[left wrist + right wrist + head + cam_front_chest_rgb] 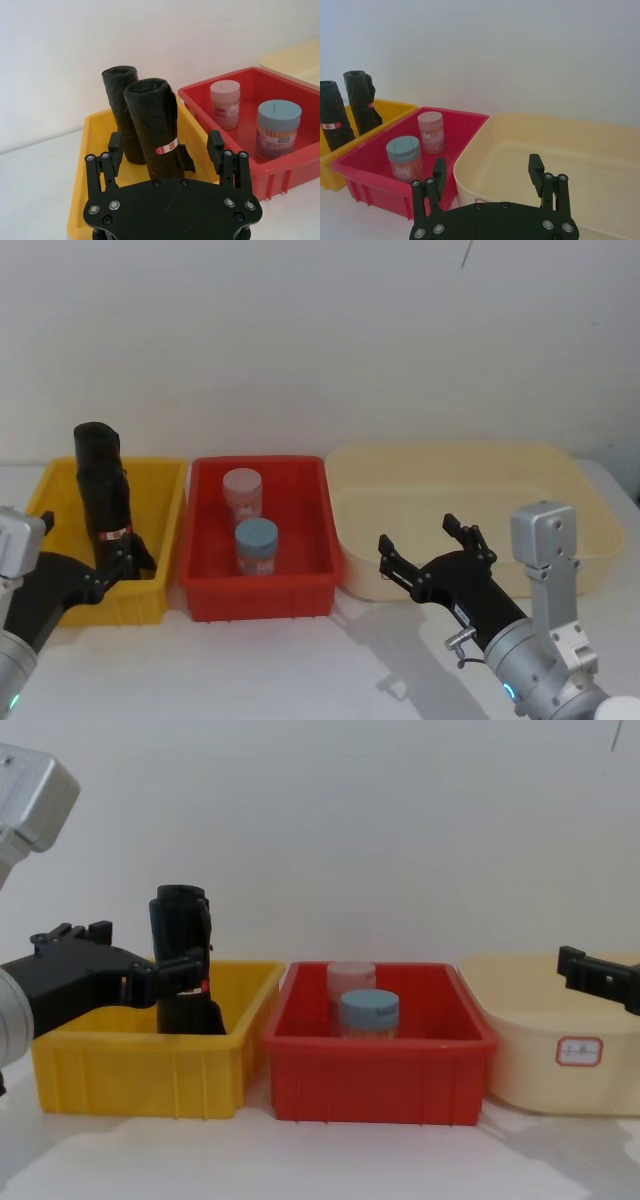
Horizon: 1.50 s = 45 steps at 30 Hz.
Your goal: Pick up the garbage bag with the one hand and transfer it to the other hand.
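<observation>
The garbage bag, a black roll with a red-and-white band, stands upright in the yellow bin. A second black roll stands just behind it. My left gripper is open at the bin's near side, with the banded roll between its fingers at about band height; the pads stand apart from it. From the head view the left gripper sits low against the garbage bag. My right gripper hovers open and empty in front of the cream tub.
A red bin between the yellow bin and the tub holds a pink-lidded jar and a blue-lidded jar. A white wall rises close behind the bins. White tabletop lies open in front of them.
</observation>
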{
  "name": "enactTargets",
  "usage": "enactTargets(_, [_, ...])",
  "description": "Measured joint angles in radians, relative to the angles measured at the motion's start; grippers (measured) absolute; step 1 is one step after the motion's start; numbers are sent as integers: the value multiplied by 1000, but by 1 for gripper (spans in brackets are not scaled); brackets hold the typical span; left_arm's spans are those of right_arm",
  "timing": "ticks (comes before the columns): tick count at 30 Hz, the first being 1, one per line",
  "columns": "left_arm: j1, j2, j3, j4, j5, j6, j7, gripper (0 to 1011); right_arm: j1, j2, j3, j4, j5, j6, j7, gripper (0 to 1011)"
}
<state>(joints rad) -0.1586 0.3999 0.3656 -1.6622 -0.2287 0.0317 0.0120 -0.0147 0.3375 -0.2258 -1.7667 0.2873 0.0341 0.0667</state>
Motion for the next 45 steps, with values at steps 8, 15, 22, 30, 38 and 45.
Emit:
enactTargets(8, [-34, -8, -9, 52, -17, 2, -39, 1001, 0, 0, 0, 0, 0, 0, 0, 1004])
enactTargets(15, [-76, -24, -14, 114, -39, -15, -91, 1002, 0, 0, 0, 0, 0, 0, 0, 1004])
enactTargets(22, [-112, -40, -16, 167, -54, -33, -128, 1001, 0, 0, 0, 0, 0, 0, 0, 1004])
enactTargets(30, [-163, -61, -13, 240, -67, -60, -182, 1001, 0, 0, 0, 0, 0, 0, 0, 1004])
enactTargets(38, [-205, -82, -9, 303, -70, -82, -217, 1001, 0, 0, 0, 0, 0, 0, 0, 1004])
enactTargets(45, [-237, -98, -6, 352, -67, -94, -236, 1002, 0, 0, 0, 0, 0, 0, 0, 1004])
